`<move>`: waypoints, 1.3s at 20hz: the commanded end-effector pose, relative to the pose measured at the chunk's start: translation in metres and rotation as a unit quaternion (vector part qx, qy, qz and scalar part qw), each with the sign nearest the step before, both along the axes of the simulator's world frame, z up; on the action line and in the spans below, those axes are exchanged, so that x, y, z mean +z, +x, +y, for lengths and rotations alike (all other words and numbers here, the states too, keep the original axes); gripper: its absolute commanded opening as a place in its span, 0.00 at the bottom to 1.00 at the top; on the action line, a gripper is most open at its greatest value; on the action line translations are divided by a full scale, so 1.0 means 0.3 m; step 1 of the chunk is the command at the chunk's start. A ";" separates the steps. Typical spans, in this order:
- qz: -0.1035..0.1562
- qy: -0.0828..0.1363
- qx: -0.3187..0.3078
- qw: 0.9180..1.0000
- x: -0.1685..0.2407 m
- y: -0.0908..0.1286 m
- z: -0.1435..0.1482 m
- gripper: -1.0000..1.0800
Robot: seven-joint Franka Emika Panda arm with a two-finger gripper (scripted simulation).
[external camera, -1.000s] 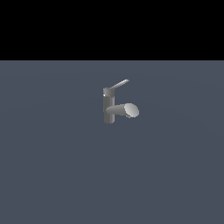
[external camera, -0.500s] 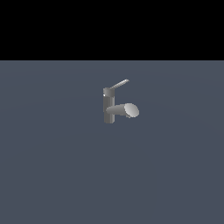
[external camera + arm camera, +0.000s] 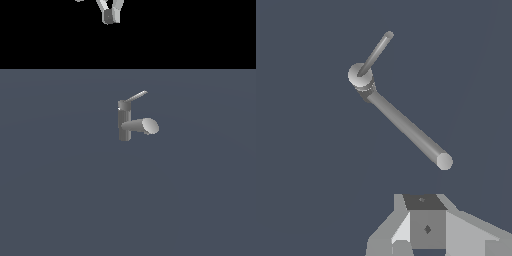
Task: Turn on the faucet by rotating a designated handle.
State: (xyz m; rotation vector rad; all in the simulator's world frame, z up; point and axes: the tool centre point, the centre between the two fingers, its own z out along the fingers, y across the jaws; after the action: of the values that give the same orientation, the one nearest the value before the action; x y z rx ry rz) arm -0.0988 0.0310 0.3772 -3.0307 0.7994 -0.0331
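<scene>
1. Exterior view: the faucet (image 3: 126,122) stands alone on the flat slate-grey floor (image 3: 60,200), near the middle of the picture and a little above centre. Its upright post is a dark grey cylinder.
2. Exterior view: the thick rounded spout (image 3: 142,126) sticks out from the post toward the exterior view's right, ending in a pale oval face.
3. Exterior view: the handle (image 3: 135,97), a thin light-grey bar, leaves the post's top and slants up toward the exterior view's right, above the spout and apart from it.
4. Exterior view: the gripper (image 3: 110,15) shows only as pale finger parts at the top edge, against the black background, well apart from the faucet and touching nothing. It holds nothing; how wide it stands I cannot tell from here.
5. Wrist view: the camera looks down on the faucet (image 3: 361,76), whose round post top shows as a pale disc. The handle (image 3: 376,52) runs out from that disc as a slim bar; the spout (image 3: 408,129) runs off in another direction as a longer, thicker tube with a round end.
6. Wrist view: the gripper (image 3: 423,227) fills the picture's edge as grey blocky shapes, clear of the faucet, with nothing in its grasp. Its fingertips are in view near the bottom, close together.
</scene>
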 end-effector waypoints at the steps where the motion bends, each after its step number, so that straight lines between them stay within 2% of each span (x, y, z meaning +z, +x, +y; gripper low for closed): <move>1: 0.000 0.001 -0.027 1.000 -0.046 0.060 0.005 0.00; 8: 0.002 0.002 -0.100 0.995 -0.169 0.221 -0.002 0.00; 14: 0.004 0.003 -0.163 0.987 -0.274 0.358 -0.028 0.00; 20: 0.006 0.002 -0.226 0.974 -0.381 0.492 -0.074 0.00; 26: 0.007 0.002 -0.289 0.957 -0.488 0.622 -0.139 0.00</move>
State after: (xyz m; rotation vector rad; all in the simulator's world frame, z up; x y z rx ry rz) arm 0.0781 -0.0053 0.2390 -2.7030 1.5981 -0.0105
